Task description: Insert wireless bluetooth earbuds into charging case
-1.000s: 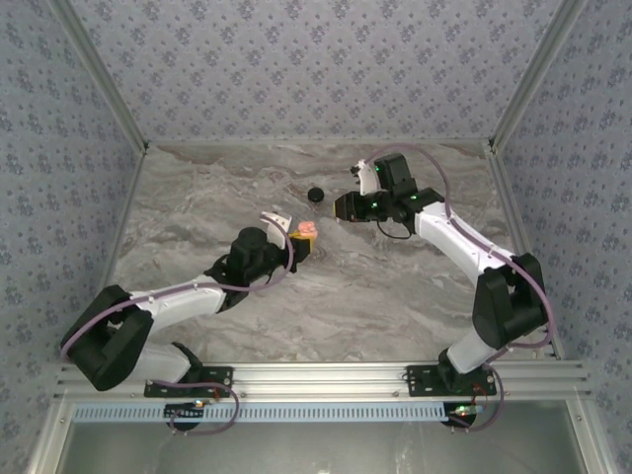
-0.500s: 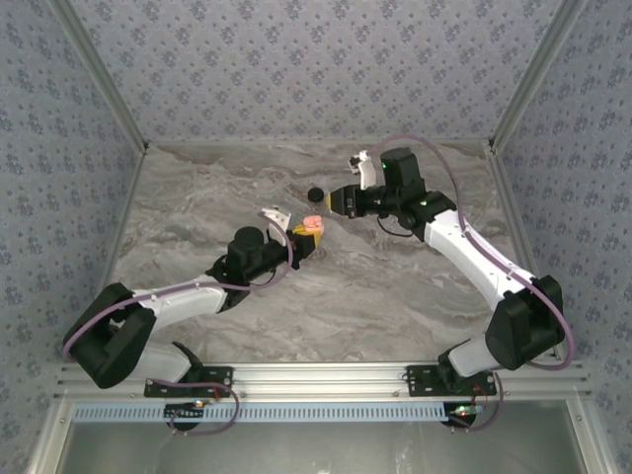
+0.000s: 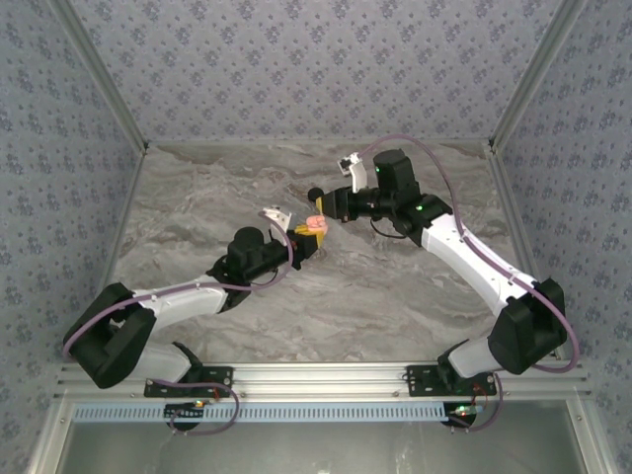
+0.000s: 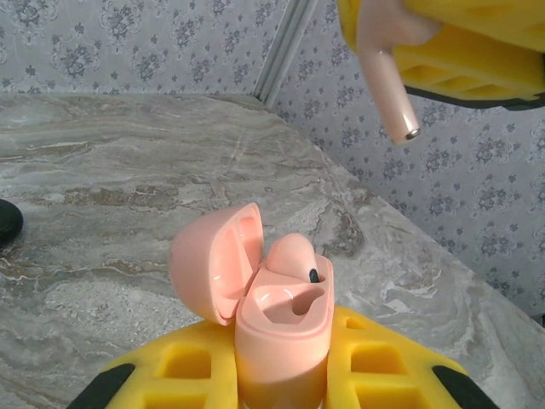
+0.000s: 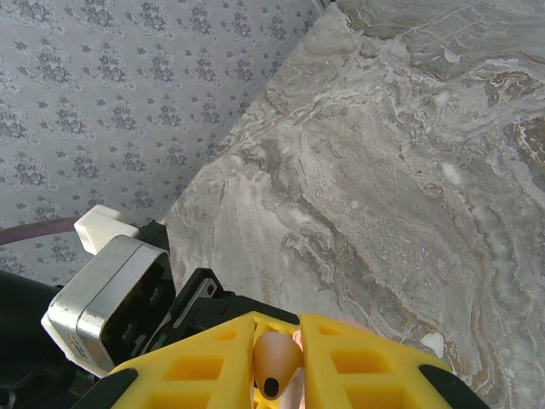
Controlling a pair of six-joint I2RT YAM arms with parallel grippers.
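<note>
Holding the open charging case (image 4: 279,319) upright above the middle of the desk (image 4: 128,162), your left end effector (image 4: 281,379) is clamped on its base, with one earbud (image 4: 294,254) seated inside. Your right end effector (image 5: 277,345) is clamped on the second earbud (image 4: 390,95), stem down, just above the case and apart from it.

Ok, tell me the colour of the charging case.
Pale pink; the charging case shows best in the left wrist view.

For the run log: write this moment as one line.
left tool: shut on charging case, lid open | seated earbud: in case | right tool: shut on held earbud, apart from case
</note>
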